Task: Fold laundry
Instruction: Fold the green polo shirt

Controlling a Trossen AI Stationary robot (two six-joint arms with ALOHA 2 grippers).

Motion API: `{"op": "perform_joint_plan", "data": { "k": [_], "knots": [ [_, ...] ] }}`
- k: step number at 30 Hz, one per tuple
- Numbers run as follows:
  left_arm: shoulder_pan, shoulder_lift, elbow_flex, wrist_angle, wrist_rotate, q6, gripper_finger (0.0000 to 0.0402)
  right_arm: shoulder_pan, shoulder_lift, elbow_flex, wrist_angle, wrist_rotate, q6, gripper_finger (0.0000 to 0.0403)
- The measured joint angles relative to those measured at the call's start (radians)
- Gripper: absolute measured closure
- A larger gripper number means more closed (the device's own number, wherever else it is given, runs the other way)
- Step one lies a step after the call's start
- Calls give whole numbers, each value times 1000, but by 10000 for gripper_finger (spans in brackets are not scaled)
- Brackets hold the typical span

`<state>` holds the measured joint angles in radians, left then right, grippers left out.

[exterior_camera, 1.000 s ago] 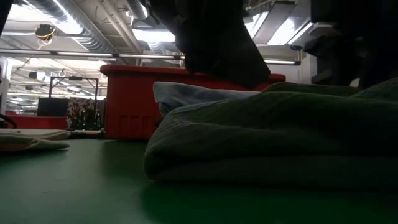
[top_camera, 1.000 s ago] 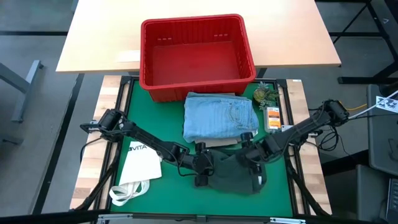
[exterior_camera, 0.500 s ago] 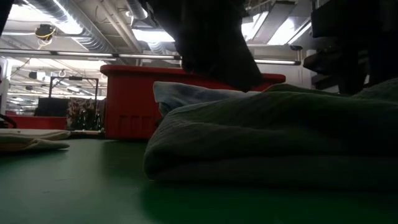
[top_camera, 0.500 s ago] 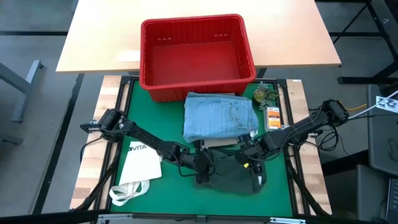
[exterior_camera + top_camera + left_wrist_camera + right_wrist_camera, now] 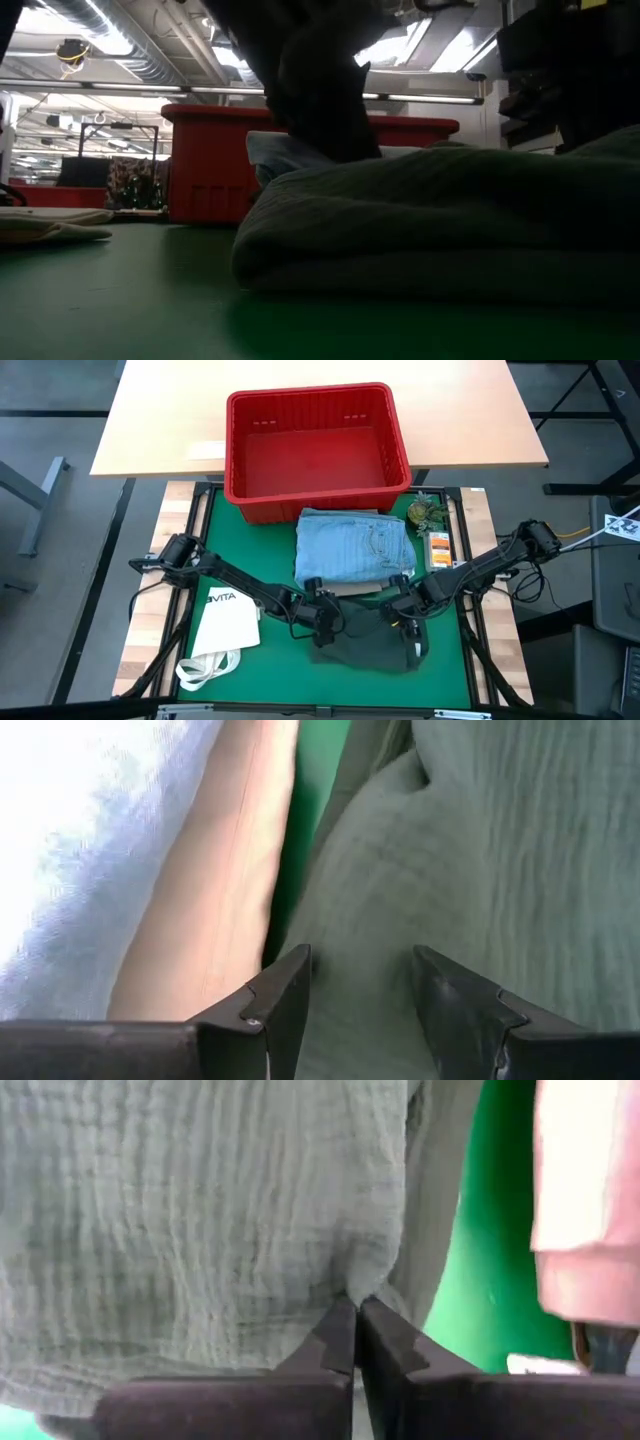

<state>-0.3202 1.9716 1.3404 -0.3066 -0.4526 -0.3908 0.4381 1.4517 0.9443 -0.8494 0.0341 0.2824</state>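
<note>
Pinching a fold of the dark green-grey garment (image 5: 200, 1210), the right gripper (image 5: 356, 1330) had its fingers clenched on the cloth near the front of the green mat (image 5: 280, 675). The left gripper (image 5: 362, 990) hovered just above the same garment beside the beige piece (image 5: 215, 890), fingers spread and empty. Doing this well likely meant closing the left on its edge first, then lifting both evenly.

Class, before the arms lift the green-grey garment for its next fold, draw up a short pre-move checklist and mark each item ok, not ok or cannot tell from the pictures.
1. Right gripper shut on the green-grey garment, pinching a small fold: ok.
2. Left gripper gripping too: not ok, jaws open over the cloth.
3. Left gripper clear of the beige piece beside it: ok.
4. Folded light blue piece lying apart from the garment: ok.
5. White tote bag out of the way: ok.
6. How much cloth the right pinch holds: cannot tell.
</note>
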Motion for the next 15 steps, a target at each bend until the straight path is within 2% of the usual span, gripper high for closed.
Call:
{"op": "perform_joint_plan", "data": {
  "k": [7, 15],
  "knots": [
    [2, 66, -24, 10, -9, -2, 233, 0, 0, 0, -140, 1, 131, 395],
    [2, 104, -24, 20, -13, -1, 233, 0, 19, 1, -153, 10, 133, 388]
  ]
}}
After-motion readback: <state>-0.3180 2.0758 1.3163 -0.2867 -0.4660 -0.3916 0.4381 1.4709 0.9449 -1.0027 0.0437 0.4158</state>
